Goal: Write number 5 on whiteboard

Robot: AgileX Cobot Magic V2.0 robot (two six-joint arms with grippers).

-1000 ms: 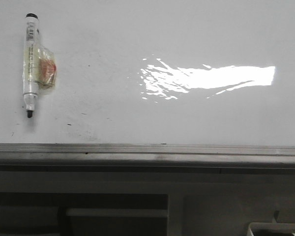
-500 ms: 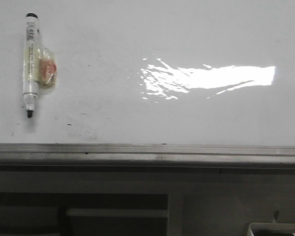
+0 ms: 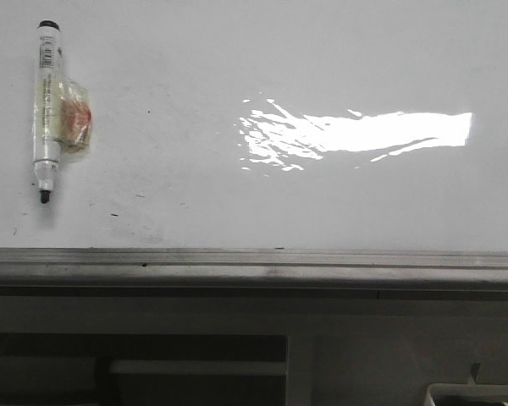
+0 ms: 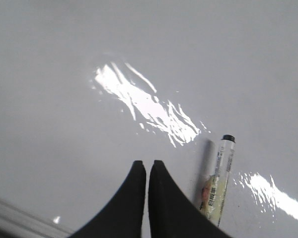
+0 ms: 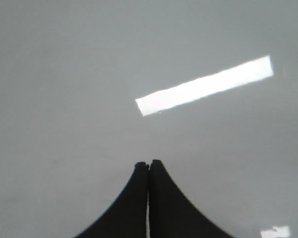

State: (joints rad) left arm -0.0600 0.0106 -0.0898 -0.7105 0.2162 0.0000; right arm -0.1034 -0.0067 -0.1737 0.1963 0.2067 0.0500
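The whiteboard (image 3: 262,203) lies flat and fills most of the front view, glossy white with a few faint dark specks and a bright ragged glare patch (image 3: 356,135) right of its middle. No drawn number shows on it in any view; the surface carries only specks. A grey metal rail (image 3: 254,262) runs along its near edge, and below that sit grey cabinet panels (image 3: 364,355).

A marker (image 3: 46,110) lies on the board near its far left corner, lengthwise from far to near, its uncapped dark tip pointing at the near rail and its black end cap at the far side. Clear tape with an orange-red patch (image 3: 72,123) is wrapped round the middle of its white barrel. A printed label with what looks like a barcode sits near the cap end, too small to read.

The front view and the left wrist view show the rail. Neither gripper appears in the front view.

The left wrist view shows the left gripper (image 4: 147,166) above the board, jaws closed together with only a hairline gap and nothing between them; the marker (image 4: 219,178) lies just beside them, apart from the fingers. The right wrist view shows the right gripper (image 5: 148,164) with jaws likewise pressed together and empty, over bare board (image 5: 64,99) with a straight-edged reflection of a lamp (image 5: 203,85); the marker is out of that view.
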